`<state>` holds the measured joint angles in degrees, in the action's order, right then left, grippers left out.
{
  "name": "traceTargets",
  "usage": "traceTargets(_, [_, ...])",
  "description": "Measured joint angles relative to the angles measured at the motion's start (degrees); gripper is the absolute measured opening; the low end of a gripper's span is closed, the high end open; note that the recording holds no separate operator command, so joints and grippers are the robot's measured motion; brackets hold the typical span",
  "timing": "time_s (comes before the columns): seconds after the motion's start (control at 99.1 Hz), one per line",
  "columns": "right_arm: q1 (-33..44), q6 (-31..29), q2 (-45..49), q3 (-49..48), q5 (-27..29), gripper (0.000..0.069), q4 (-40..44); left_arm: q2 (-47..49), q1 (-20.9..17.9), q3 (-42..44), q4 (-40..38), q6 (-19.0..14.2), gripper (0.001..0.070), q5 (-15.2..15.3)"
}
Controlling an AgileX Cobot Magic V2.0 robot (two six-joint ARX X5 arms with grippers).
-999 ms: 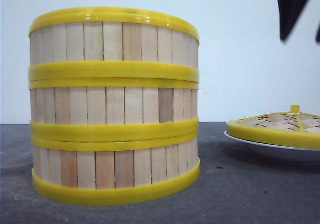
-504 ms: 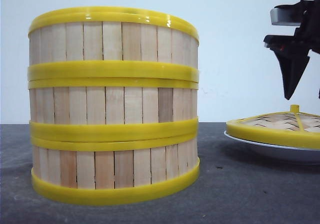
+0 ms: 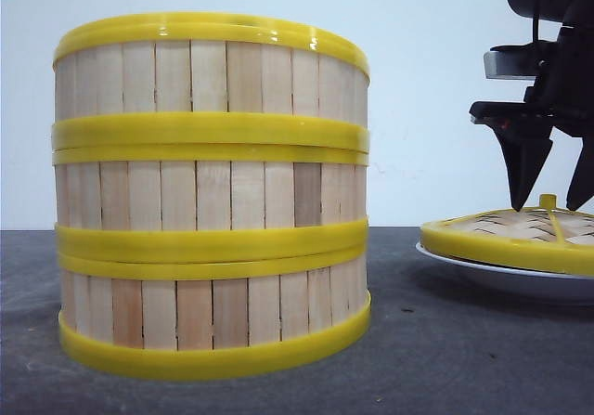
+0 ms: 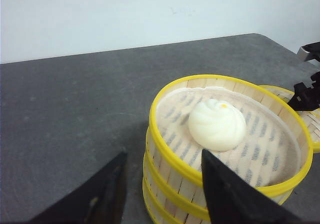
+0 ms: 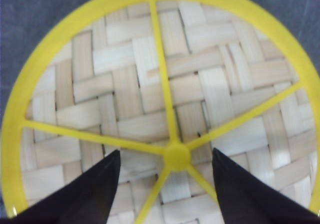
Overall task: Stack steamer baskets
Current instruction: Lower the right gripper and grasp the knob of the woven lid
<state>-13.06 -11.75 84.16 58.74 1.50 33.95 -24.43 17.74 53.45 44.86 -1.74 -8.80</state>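
- Three round steamer baskets (image 3: 212, 192) of light-wood slats with yellow rims stand stacked on the dark grey table (image 3: 464, 359); a white bun (image 4: 216, 124) lies in the top one.
- Right gripper (image 3: 549, 197), jaws spread wide, hangs over the knob (image 5: 176, 156) of the flat woven yellow-rimmed lid (image 3: 510, 232), which rests on a white plate (image 3: 501, 278).
- Left gripper (image 4: 162, 184), parted and empty, hovers beside the stack.

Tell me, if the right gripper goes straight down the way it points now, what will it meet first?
Most likely the woven lid: the open right gripper hangs just above it, its fingers either side of the yellow knob. The knob would probably pass between them.
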Motion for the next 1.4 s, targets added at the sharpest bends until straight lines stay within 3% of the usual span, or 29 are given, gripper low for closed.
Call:
traceTargets(0.232, [0.00, 0.63, 0.11, 0.00, 0.20, 0.0328, -0.76, 0.00, 0.02, 0.00, -0.02, 0.26, 0.0272, 0.00])
traceTargets(0.414, [0.00, 1.01, 0.11, 0.00, 0.20, 0.0222, -1.33, 0.00, 0.02, 0.00, -0.02, 0.63, 0.0272, 0.02])
traceTargets(0.625, [0.00, 1.09, 0.11, 0.00, 0.22, 0.0191, -0.94, 0.00, 0.02, 0.00, -0.02, 0.68, 0.0272, 0.00])
traceTargets(0.908, [0.00, 1.27, 0.11, 0.02, 1.18, 0.0073, -0.11, 0.00, 0.00, 0.00, -0.04, 0.68, 0.0272, 0.00])
traceTargets(1.402, [0.00, 1.46, -0.42, 0.17, 1.66, 0.0055, 0.44, 0.00, 0.02, 0.00, -0.02, 0.68, 0.0272, 0.00])
